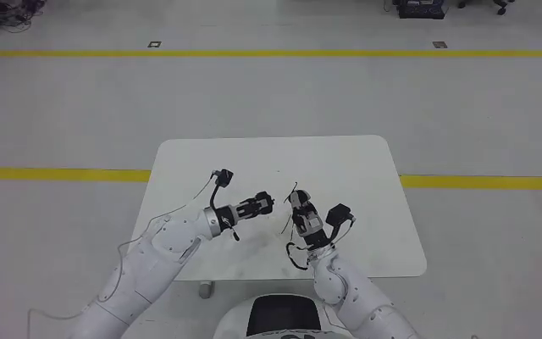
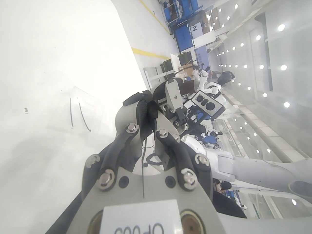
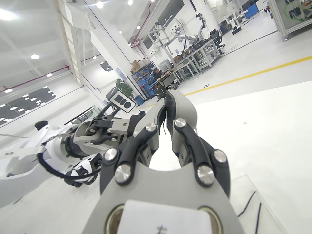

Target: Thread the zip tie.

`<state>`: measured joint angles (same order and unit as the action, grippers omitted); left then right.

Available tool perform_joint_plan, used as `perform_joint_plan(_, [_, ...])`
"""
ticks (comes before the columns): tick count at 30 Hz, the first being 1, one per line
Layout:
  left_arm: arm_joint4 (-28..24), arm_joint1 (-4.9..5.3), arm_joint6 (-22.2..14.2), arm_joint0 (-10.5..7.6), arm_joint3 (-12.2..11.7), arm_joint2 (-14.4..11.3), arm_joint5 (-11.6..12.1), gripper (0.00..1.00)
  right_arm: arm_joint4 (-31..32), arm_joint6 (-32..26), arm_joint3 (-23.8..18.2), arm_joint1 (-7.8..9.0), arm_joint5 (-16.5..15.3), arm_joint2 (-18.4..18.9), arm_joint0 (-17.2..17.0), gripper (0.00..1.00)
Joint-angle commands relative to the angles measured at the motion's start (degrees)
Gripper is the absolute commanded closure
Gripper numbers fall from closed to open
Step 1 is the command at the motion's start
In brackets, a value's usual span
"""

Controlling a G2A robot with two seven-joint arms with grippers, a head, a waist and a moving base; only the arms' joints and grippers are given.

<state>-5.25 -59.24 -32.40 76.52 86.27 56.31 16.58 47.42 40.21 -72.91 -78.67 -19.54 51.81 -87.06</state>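
**Tie pinched above the table, grippers apart**

Left gripper is clamped on a thin black strand that runs back toward its wrist. Right gripper is clamped on the tie above the table, near the left one but not touching. One tie or two: cannot tell.

Likely risks: the strap slips or twists in the pads, or the tip misses the head if the grippers misalign.

Spare ties lie on the table.

Each gripper base has a white label; its print is cut off.
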Motion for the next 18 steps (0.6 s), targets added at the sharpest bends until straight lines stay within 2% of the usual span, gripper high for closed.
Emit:
perform_joint_plan(1, [0.73,0.06,0.07,-0.13,0.62,0.09,-0.89,1.00,-0.29,0.00,-0.26,0.06,0.06,-0.08,-0.05,1.00])
perform_joint_plan(9, [0.73,0.06,0.07,-0.13,0.62,0.09,-0.89,1.00,-0.29,0.00,-0.26,0.06,0.06,-0.08,-0.05,1.00])
perform_joint_plan(10, [1.15,0.02,0.62,-0.07,0.70,-0.06,-0.62,1.00,-0.07,-0.17,-0.41,0.08,0.06,0.07,0.05,1.00])
perform_joint_plan(12, [-0.31,-0.10,1.31,0.63,0.70,-0.33,1.55,1.00,-0.63,-0.39,-1.13,0.27,0.06,-0.30,-0.23,1.00])
perform_joint_plan(13, [-0.97,-0.12,1.75,0.94,0.53,-0.23,2.72,1.00,-2.37,-0.46,-1.75,0.45,0.06,-0.59,-0.33,1.00])
perform_joint_plan(18, [-0.73,-0.10,5.63,3.08,2.96,0.79,2.90,1.00,-5.96,0.51,-3.71,2.77,0.06,-3.12,-0.34,1.00])
